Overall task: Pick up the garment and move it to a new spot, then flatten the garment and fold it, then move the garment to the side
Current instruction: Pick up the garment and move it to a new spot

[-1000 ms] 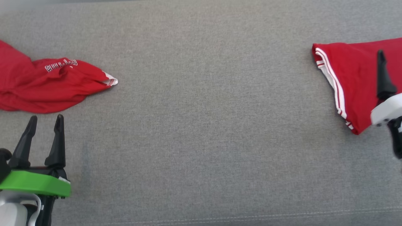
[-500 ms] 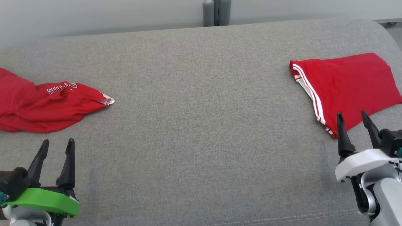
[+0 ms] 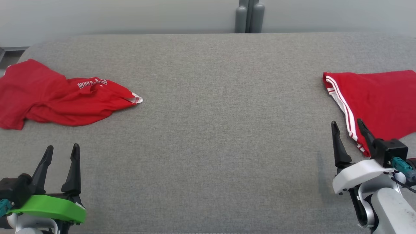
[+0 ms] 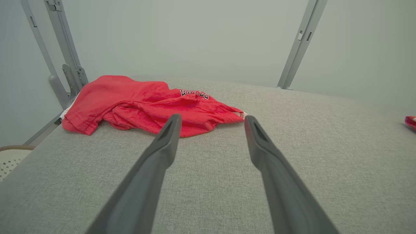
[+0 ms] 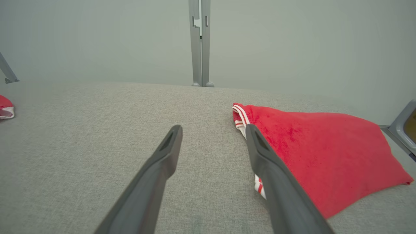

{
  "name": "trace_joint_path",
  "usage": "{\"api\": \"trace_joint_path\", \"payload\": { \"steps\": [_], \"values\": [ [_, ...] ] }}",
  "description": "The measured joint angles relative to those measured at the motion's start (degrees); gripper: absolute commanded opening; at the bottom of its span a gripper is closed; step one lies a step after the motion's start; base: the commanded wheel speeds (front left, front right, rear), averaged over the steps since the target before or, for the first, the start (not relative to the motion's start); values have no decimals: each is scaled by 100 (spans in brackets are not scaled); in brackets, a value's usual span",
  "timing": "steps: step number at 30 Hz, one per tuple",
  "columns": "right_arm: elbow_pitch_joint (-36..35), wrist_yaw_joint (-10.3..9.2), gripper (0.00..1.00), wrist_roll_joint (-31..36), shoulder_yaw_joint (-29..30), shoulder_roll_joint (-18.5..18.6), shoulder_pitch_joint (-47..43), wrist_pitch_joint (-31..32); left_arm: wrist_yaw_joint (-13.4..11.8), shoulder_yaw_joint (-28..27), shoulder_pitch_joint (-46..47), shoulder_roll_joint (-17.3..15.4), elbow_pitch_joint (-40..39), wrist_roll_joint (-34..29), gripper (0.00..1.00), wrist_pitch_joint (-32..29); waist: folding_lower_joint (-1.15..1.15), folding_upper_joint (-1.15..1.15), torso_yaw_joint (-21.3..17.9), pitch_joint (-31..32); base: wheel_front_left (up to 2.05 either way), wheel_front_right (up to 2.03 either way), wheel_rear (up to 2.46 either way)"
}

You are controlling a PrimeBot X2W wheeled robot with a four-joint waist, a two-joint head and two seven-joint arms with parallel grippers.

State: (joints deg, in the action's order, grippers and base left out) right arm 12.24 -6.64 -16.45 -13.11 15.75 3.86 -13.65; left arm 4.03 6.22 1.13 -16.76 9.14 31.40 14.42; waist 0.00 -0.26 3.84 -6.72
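hovering over the cushion (image 3: 211,113), left gripper (image 3: 63,147) spread, empty, near the crumpled shirt (image 3: 58,100); right gripper (image 3: 346,122) spread, empty, just beside the folded shirt (image 3: 380,100), by its striped edge.

Can't read white lettering (image 3: 92,83) on crumpled shirt (image 3: 58,100), creased and tiny. Cut off by right edge: folded shirt (image 3: 380,104), striped hem (image 3: 341,97) partly behind right gripper (image 3: 346,122).
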Motion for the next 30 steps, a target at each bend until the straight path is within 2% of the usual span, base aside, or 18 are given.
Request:
{"api": "trace_joint_path", "payload": {
  "steps": [4,14,22,25,30],
  "values": [
    [2,36,100,105,-234,-94,19,-1,-4,-103,-2,85,34,0,100,0,0,0,255,57,0,0,0],
    [199,320,100,307,-748,-219,92,-2,-219,-631,-413,181,138,0,100,0,0,0,966,252,0,0,0],
    [292,296,100,287,-634,-286,59,-2,-190,-613,-567,178,151,-44,100,0,0,0,1570,430,0,0,0],
    [287,303,100,293,-713,-304,63,-1,-178,-762,-583,167,165,-23,100,0,0,0,1782,469,0,0,0],
    [196,299,100,318,-800,-372,91,37,-120,-812,-587,193,371,298,100,-12,0,0,1943,414,0,0,0]
  ]
}}
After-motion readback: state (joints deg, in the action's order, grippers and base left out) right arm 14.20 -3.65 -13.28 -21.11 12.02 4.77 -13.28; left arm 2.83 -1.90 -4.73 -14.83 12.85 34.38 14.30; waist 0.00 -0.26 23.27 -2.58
